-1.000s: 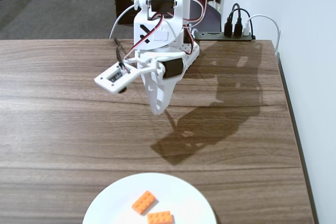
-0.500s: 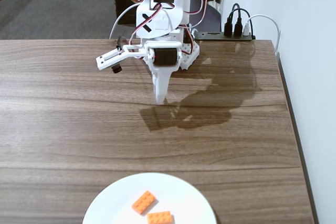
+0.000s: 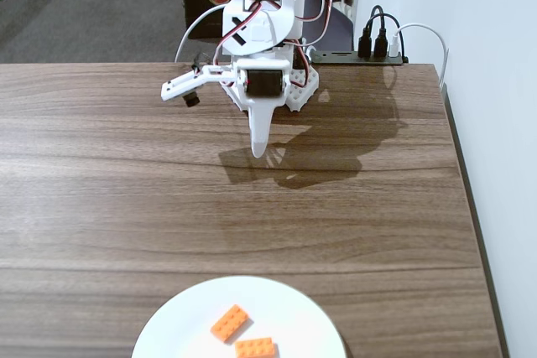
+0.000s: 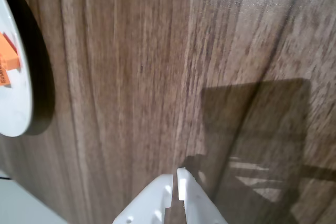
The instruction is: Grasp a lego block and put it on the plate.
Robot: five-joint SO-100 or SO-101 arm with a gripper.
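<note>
White plastic fingertips [image 4: 177, 178] pressed together at the bottom centre of the wrist view, nothing pinched between them, only a thin seam showing. Gripper [image 3: 261, 150] pointing down in the upper middle of the fixed view, hanging over bare wood with its tip above its own dark shadow [image 3: 289, 161]. Behind and above it, white arm [image 3: 262, 35] with black servos and red and white wires, rising to the top edge of the frame. Small white bracket with a dark part [image 3: 185, 90] jutting out to the left of the gripper body.

Dark brown wood-grain table [image 3: 101, 207] filling most of both views. White round plate [image 3: 294, 312] at the bottom centre of the fixed view, cut by the lower edge, well apart from the gripper; same plate [image 4: 16, 93] at the left edge of the wrist view. Lighter orange lego block [image 3: 230, 323] lying on the plate, angled, with a deeper orange brick [image 3: 255, 348] just beside it at the lower right. Orange patches [image 4: 7, 59] at the far left of the wrist view, too cropped to tell which brick. Black power strip with plugs [image 3: 373, 46] at the upper right past the table's far edge, by a white wall [image 3: 495, 81].
</note>
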